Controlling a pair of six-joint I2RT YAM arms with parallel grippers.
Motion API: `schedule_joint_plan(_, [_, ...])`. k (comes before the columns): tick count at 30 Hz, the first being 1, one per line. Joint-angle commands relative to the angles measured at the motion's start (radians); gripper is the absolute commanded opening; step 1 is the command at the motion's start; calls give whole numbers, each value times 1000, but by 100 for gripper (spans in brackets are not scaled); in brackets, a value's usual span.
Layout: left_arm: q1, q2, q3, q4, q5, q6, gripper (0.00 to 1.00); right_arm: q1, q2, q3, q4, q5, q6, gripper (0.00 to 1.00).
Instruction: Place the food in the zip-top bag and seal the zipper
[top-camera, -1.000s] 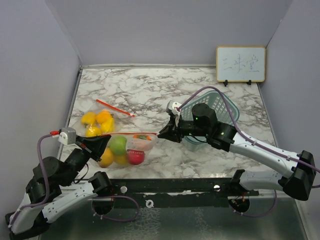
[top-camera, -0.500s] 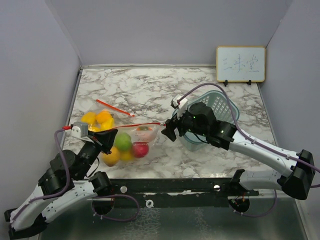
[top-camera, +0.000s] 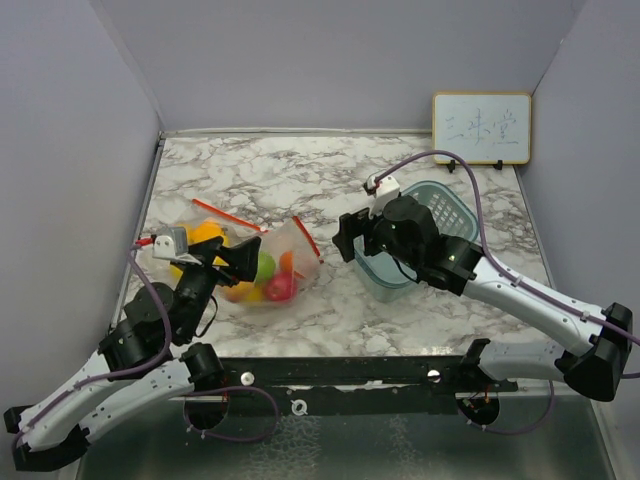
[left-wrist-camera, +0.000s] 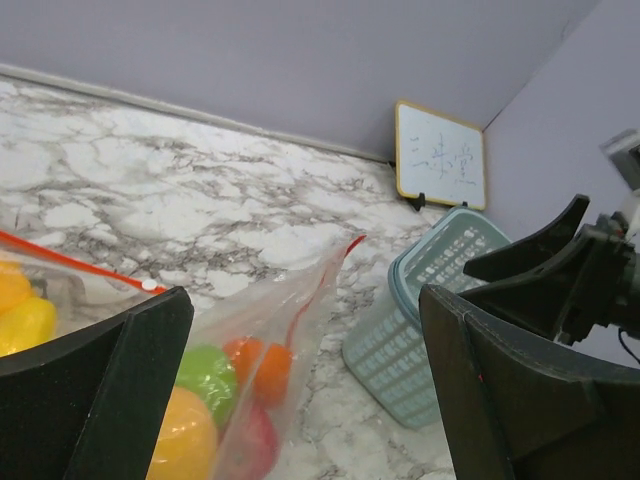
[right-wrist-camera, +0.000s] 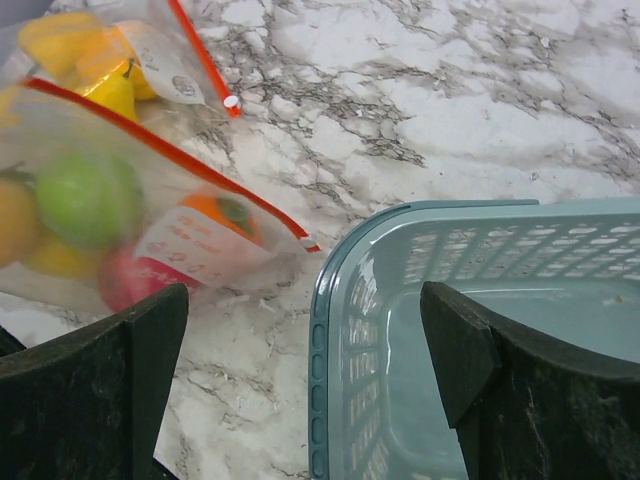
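The zip-top bag lies on the marble just left of centre, its red zipper strip along the right edge. The food shows inside it: a green fruit, an orange one, a yellow one and a red one. My left gripper stands open over the bag's left side, and in the left wrist view the bag lies between its fingers, held by neither. My right gripper hangs open to the bag's right, above the basket's rim.
A second clear bag with yellow and orange fruits lies at the back left, its red zipper stretched out. A teal mesh basket stands under the right arm. A small whiteboard leans on the back wall.
Both grippers were shut on the ends of the bag's zipper, holding it stretched. Both have opened and let go; the bag has sunk onto the table. The right gripper drew back toward the basket.
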Motion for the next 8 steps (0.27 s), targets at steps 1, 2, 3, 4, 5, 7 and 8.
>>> schedule_joint_plan(1, [4,21,57,91,72,79,99,1,-16,-10,-28,80,67,99])
schedule_joint_plan(2, [4,21,55,94,86,83,99,1,-18,-13,-31,79,70,99])
schedule_joint_plan(3, [5,23,53,94,100,86,99,0,-21,-13,-34,80,71,99])
schedule_joint_plan(4, [4,25,50,90,105,88,99,1,-18,-11,-38,80,71,99])
schedule_joint_plan(5, [4,25,48,85,108,88,99,1,-18,-9,-43,81,72,99])
schedule_joint_plan(7, [4,26,43,76,111,90,99,1,-13,1,-57,92,78,99])
schedule_joint_plan(8, [5,24,40,74,111,93,99,0,-13,5,-67,100,87,99])
